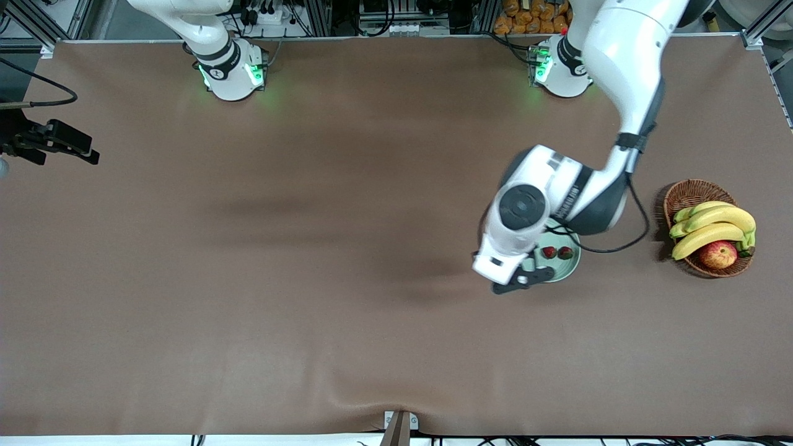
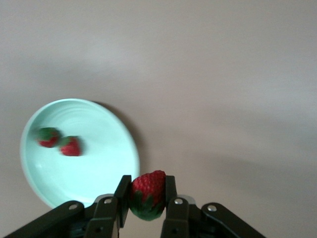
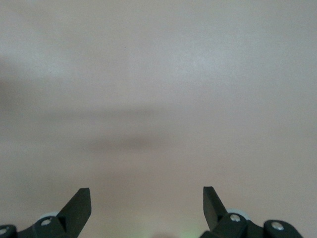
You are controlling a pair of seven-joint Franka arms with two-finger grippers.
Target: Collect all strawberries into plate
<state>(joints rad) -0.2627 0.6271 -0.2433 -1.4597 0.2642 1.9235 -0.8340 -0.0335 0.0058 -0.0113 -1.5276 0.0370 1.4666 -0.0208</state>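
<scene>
The left tool [image 2: 147,204] pinches a bumpy red strawberry [image 2: 147,192], green leaves downward. Just beside it, two strawberries [image 2: 60,142] lie in the glossy mint plate [image 2: 106,163]. The right tool [image 3: 147,208] waits, spread wide and empty.

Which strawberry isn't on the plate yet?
The strawberry pinched between the left gripper fingers, held up beside the plate rim. The other two strawberries already lie side by side on the plate.

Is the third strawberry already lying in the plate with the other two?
No: the left gripper is shut on the third strawberry, beside the plate.
</scene>
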